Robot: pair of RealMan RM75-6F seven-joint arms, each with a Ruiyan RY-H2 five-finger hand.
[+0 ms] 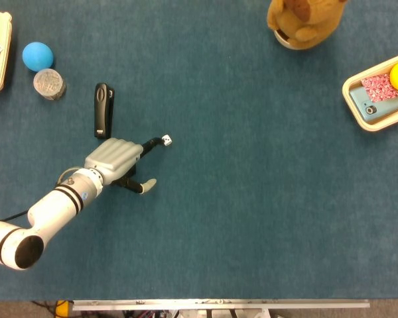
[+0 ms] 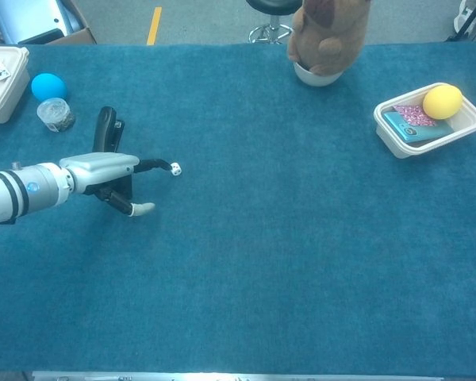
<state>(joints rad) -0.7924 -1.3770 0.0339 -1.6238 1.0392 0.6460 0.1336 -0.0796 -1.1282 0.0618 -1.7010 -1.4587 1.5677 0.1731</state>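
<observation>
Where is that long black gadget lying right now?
The black gadget lies flat on the blue table's left side in both views, just beyond the left hand, with a small round jar further left.
</observation>
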